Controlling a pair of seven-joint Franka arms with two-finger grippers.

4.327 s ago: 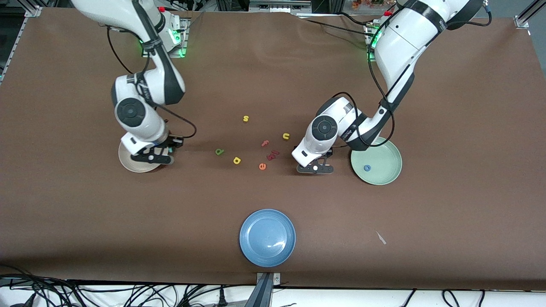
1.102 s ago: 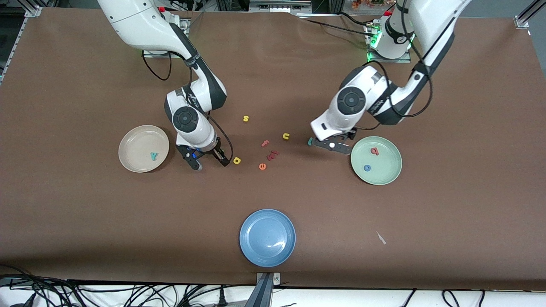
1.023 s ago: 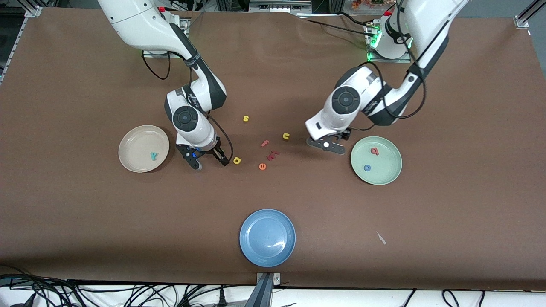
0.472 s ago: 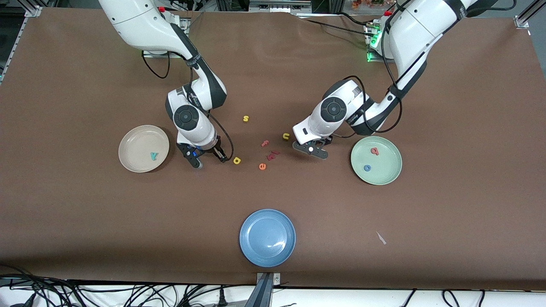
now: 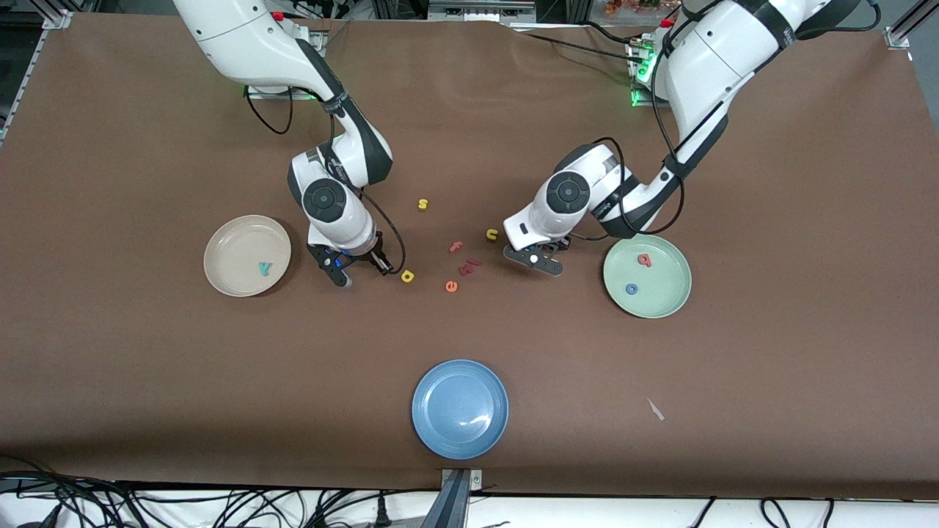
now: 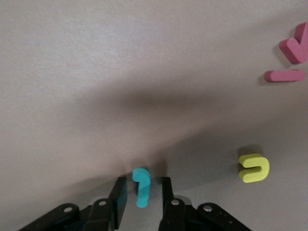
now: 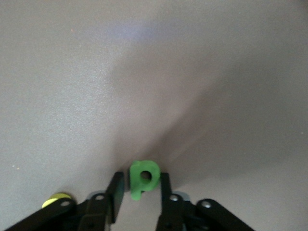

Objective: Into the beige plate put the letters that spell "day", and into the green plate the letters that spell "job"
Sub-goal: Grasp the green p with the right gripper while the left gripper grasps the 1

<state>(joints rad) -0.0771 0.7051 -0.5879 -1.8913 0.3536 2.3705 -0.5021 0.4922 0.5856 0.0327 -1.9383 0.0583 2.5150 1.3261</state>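
Cables (image 5: 220, 510) run along the near edge, and just past them you have a round blue plate (image 5: 422, 411) and a small white scrap (image 5: 655, 409) on the brown paper-covered table (image 5: 147, 367). Farther in, the round pale mint-green plate (image 5: 660, 301) holds a blue foam ring "o" (image 5: 631, 289) and a salmon-red foam "b" (image 5: 644, 259). At the right arm's end, the round cream-beige plate (image 5: 235, 246) holds a teal foam "y" (image 5: 265, 269). Between the plates lie an orange foam "e" (image 5: 451, 286), a yellow rounded foam letter (image 5: 407, 276), two dark red foam pieces (image 5: 469, 266), a pink foam "f" (image 5: 456, 247), a yellow foam "u" (image 5: 491, 235) and, farthest, a yellow foam "s" (image 5: 422, 204). Your right gripper (image 7: 142, 192), low between the beige plate and the yellow rounded letter, is closing on a green rounded foam letter with a stem (image 7: 143, 177). Your left gripper (image 6: 143, 202), low beside the "u", straddles a teal foam hooked stroke (image 6: 141, 186) lying on the table, with gaps still showing on both sides.
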